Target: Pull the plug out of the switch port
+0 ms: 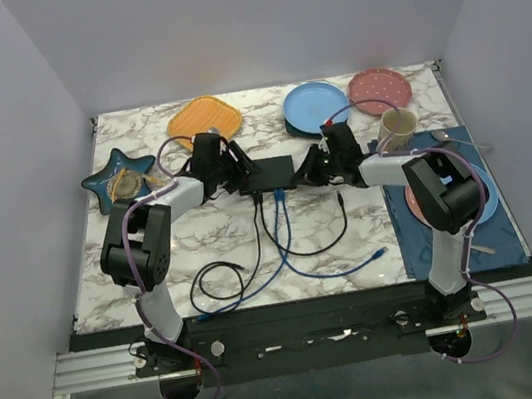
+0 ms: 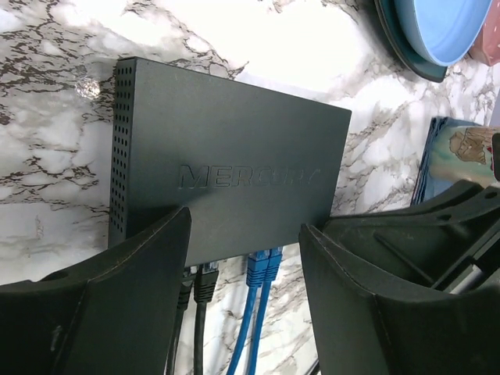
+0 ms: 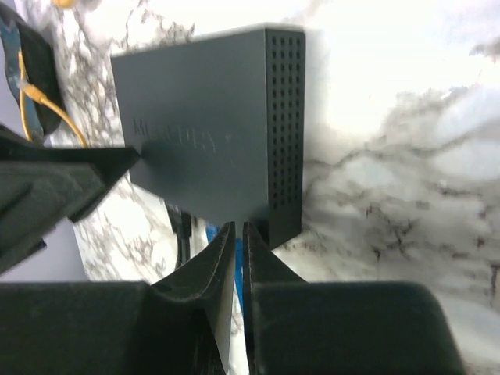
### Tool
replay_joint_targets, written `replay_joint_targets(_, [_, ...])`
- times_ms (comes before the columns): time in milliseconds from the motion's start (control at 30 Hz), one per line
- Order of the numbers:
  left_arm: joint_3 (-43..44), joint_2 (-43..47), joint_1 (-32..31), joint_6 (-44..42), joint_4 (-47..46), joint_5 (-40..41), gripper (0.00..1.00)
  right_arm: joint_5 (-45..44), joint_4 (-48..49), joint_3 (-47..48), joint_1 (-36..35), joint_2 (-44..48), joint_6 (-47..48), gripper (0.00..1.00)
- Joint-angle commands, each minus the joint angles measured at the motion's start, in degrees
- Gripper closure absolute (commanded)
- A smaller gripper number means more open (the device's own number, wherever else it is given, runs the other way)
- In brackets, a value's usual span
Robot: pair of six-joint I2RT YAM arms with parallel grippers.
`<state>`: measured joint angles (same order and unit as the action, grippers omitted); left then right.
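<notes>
— Any writing on that switch?
— Yes, MERCURY, in raised letters the same black as its top. From the right wrist camera the word is only a blur. I can read nothing else.

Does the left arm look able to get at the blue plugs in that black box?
Probably yes. The left gripper is open, and the blue plugs at the near edge of the switch show in the gap between its fingers, with nothing in front; the black plugs sit close beside them.

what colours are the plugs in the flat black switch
Black plugs and blue plugs; best in left wrist view.
</notes>
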<state>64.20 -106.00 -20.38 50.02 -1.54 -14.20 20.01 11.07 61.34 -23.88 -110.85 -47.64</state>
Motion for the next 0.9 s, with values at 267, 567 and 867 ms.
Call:
replay_joint_targets(267, [7.52,-4.57,-0.36,0.25,-0.22,-5.14,0.31,5.3,10.54,-11.5,-2.22,1.6,-5.09,0.5])
replay_joint_targets(567, [5.49,-7.2,-0.36,0.78,0.92,-6.11,0.34,6.53,13.8,-8.35,-2.22,-2.88,-9.4,0.47])
replay_joint_targets(867, [4.97,-8.26,-0.36,0.34,2.86,-5.05,0.38,5.39,14.15,-6.5,-2.22,-4.38,-12.21,0.53])
